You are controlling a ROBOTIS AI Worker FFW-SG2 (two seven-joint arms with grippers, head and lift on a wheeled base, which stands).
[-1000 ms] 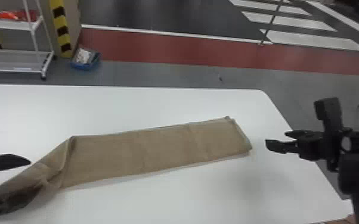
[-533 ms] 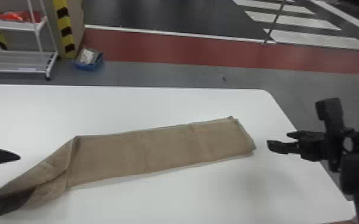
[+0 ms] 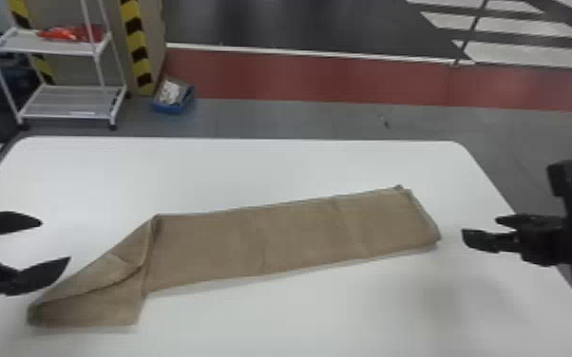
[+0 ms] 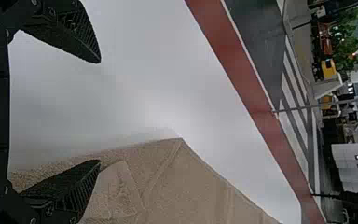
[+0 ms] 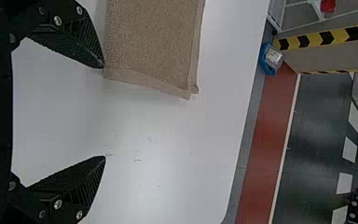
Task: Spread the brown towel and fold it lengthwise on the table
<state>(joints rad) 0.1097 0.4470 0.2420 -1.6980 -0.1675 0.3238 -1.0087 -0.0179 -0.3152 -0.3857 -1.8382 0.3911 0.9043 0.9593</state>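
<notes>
So the brown towel [image 3: 294, 237] is lying on the white table [image 3: 299, 171] as a long, narrow strip, running at a slant — its right end sits farther from the robot than its left end. Most of the strip looks pretty flat, with a few faint creases across it. The right end is fairly square, and you can see stacked edges there, so there's more than one layer. The left end is the messy bit: it bends toward the robot, with a slanted flap and a wrinkle lying over it.

The left tool [image 3: 55, 240] is right by that messy end, fingers wide apart and no cloth between them. One finger overlaps the towel in the left wrist view, but I can't tell if it's actually touching.

The right tool [image 3: 481, 226] is just off the square end, near the table's right side. It's open too — the right wrist view shows a big empty gap between its fingers, and the head view shows a bit of bare table between it and the cloth.

Past the table's far edge there's a white rack [image 3: 42, 46] with red stuff [image 3: 69, 33] on its upper shelf, a blue box [image 3: 171, 108] on the gray floor, and a red strip [image 3: 323, 78] running across behind.
</notes>
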